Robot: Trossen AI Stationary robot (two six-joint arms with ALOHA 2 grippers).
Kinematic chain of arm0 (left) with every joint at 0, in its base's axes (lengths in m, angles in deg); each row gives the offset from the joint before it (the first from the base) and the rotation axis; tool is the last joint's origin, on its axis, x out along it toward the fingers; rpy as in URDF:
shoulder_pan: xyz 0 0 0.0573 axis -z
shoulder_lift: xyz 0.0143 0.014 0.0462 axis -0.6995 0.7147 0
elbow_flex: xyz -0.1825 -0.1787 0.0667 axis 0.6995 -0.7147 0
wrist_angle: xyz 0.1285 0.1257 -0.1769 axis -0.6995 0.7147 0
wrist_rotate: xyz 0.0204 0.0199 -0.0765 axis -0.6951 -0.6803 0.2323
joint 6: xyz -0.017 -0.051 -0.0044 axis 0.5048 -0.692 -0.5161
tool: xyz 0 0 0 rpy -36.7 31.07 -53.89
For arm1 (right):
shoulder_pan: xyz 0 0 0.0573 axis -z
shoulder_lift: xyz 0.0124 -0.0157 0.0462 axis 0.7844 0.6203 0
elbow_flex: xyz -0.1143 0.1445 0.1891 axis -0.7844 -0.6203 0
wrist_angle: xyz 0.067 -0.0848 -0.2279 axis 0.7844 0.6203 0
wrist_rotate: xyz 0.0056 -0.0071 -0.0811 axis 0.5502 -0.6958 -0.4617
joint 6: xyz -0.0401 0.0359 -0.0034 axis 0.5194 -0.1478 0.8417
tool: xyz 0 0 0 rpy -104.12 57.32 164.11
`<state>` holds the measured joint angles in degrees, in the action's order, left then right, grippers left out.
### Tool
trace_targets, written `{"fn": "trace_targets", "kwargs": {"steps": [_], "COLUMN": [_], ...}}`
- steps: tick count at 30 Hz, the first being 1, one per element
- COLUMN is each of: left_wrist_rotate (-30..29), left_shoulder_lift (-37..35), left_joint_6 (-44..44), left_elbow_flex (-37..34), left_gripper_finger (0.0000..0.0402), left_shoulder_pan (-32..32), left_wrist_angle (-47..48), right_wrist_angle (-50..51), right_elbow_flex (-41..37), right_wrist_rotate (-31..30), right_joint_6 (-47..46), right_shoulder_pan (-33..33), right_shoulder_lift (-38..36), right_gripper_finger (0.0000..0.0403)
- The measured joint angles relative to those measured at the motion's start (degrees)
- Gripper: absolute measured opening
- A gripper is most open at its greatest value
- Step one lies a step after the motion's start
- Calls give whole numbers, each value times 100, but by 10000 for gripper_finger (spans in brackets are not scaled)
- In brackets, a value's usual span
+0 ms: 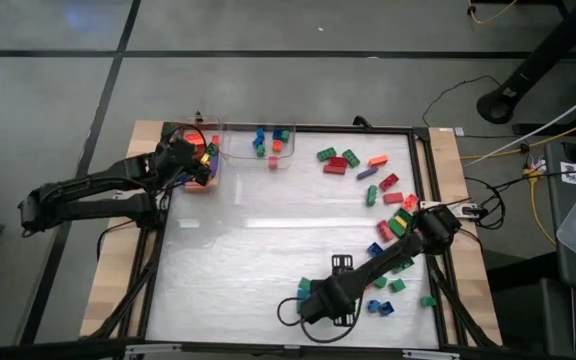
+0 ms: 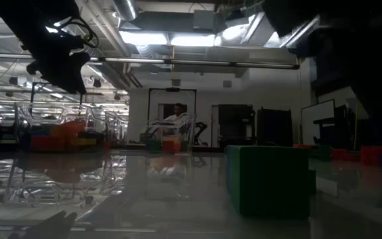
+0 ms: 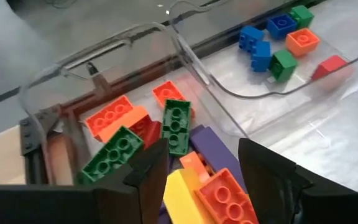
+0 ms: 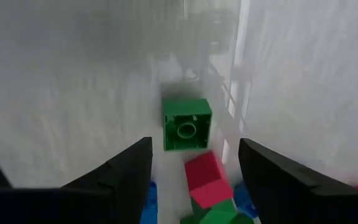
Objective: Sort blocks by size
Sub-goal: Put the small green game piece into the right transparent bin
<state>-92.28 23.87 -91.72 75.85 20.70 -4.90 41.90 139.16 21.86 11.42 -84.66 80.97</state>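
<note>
High view: glossy white table (image 1: 268, 270), blocks (image 1: 368, 175) scattered, grey floor; both jaws apart.

Ceiling strip lights (image 2: 178, 38) are glaring brightly in the low view while the arms and a near green block (image 2: 268, 179) are showing dark and backlit. The table (image 1: 268, 250) is reflecting soft glare across its middle, and the wrist views are looking evenly lit, slightly blurred near the fingers.

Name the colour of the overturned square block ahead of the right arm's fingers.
Green block, shown best in the right wrist view.
</note>
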Motion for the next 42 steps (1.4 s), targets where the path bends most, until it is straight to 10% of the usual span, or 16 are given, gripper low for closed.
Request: {"fn": "trace_targets", "kwargs": {"steps": [15,29,42], "left_wrist_rotate": [288,289,290], "left_shoulder_lift": [-2,0,0], "left_joint_6": [14,12,-67], "left_elbow_flex": [0,0,0], "left_gripper_finger": [182,182,182], "left_shoulder_pan": [0,2,2], "left_wrist_angle": [-4,-7,-7], "right_wrist_angle": [-943,-1219,-1342], "right_elbow_flex": [-1203,-1141,-179], "right_wrist_rotate": [360,192,-1160], "right_joint_6": [69,519,2411], "right_shoulder_pan": [50,198,1312], "right_shoulder_lift": [-24,-26,4], "right_gripper_finger": [234,136,139]}}
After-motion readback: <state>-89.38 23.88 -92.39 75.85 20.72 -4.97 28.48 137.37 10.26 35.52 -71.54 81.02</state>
